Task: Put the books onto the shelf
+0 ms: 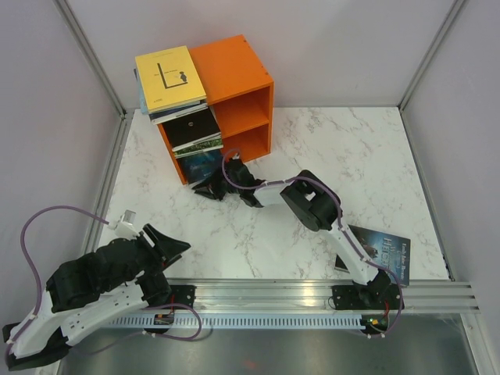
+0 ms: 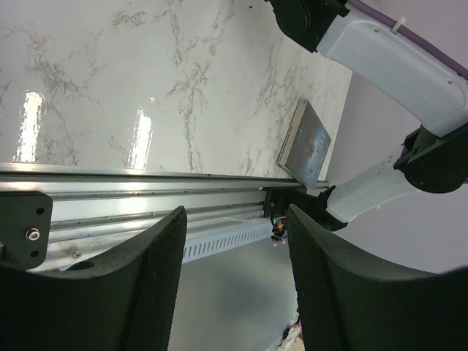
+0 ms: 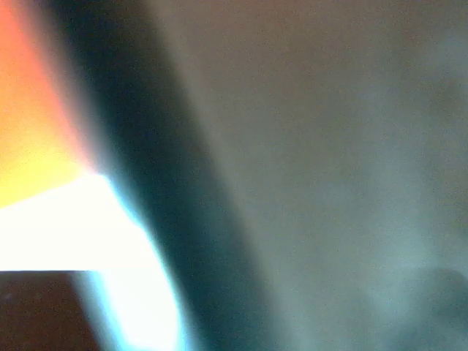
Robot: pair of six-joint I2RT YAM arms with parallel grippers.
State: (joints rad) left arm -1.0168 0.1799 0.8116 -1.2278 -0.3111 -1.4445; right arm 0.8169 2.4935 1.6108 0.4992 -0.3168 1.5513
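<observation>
Right arm stretched far out across the marble table (image 1: 351, 156), and the right pincer (image 1: 205, 187) is low at the foot of the orange shelf (image 1: 234, 66). Just ahead of its tips, touching or very nearly, is the teal-blue book (image 1: 201, 166), sticking out of the lower compartment. From above the fingers are one dark shape, and the wrist camera gives only a blur of orange, white glare and teal-grey. So I cannot tell whether that pincer, nearly closed, is pinching the book.

Directly above the pincer a black book (image 1: 191, 129) juts from the level above the teal one. Higher again a yellow book (image 1: 170, 78) caps a stack of pale-edged paperbacks at the shelf's left end. I can't say whether that stack lies on the roof or inside. The two openings to the pincer's right, facing the camera, show only orange.

Well behind the right pincer, back beside that arm's base, one dark book (image 1: 379, 254) lies flat on the marble near the aluminium rail (image 1: 312, 289), apart from the shelf.

The left pincer (image 2: 234, 227) sits at the near left edge, well away from the shelf. Its black fingers (image 2: 146, 292) are clearly spread, with nothing between them. Its own camera looks past the tips along the rail. The same dark book lies beyond them on the marble, with the white right arm (image 2: 380, 44) crossing above it.
</observation>
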